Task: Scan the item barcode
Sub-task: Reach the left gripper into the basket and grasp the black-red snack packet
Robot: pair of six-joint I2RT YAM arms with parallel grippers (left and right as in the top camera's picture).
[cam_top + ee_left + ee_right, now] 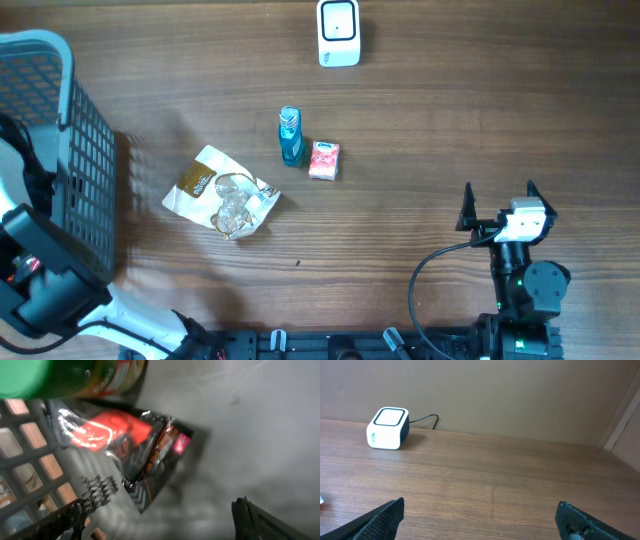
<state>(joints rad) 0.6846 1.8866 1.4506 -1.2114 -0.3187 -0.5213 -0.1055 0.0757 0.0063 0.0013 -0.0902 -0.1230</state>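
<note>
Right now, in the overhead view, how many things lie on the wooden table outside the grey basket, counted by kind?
White box-shaped scanner: 1
Blue plastic bottle: 1
Small pink packet: 1
Crumpled gold-and-clear bag: 1
Total: 4

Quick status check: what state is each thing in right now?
Left gripper: fingers open, empty, inside basket
Right gripper: fingers open, empty, over table
Red-black packet: lying in basket, ungripped
Blue bottle: lying on its side
Pink packet: flat beside bottle
Crumpled bag: loose on table
</note>
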